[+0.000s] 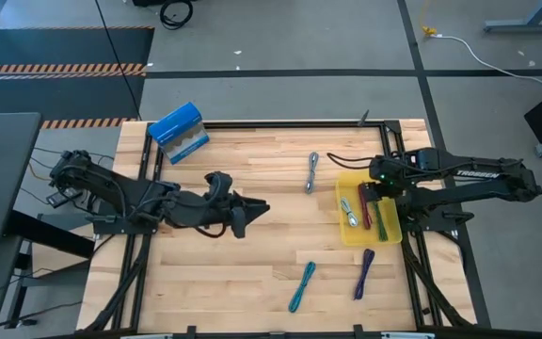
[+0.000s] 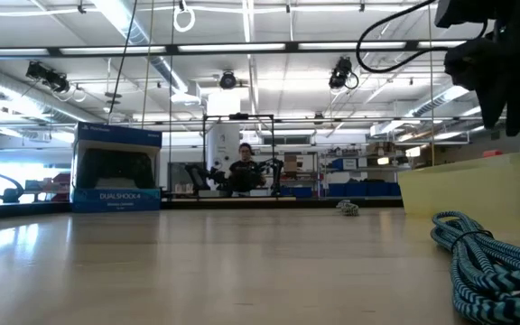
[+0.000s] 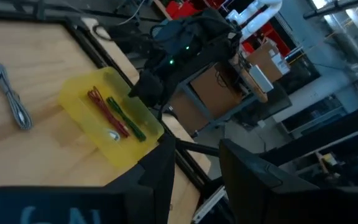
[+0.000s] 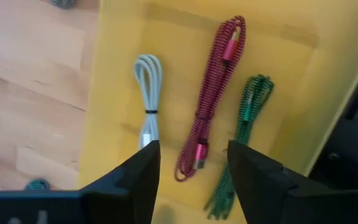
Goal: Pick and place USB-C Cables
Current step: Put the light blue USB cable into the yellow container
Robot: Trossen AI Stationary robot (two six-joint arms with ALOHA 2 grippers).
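Right gripper [image 1: 376,191] open, empty over tray [image 1: 390,233]; purple cable [image 1: 363,274], lengthwise toward table's front edge, lies nearest it; left gripper [image 1: 252,215] half-open, farther.

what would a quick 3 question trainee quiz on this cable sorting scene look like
1. True or false: the yellow tray holds three cables.
2. Which cable lies in the middle of the tray? A) maroon cable B) pale cable C) green cable
3. Fill in: the right gripper hangs over the tray with its jaws ____.

Key
1. True. The grey cable, teal cable and purple cable lie on the table.
2. A
3. Open, holding nothing.
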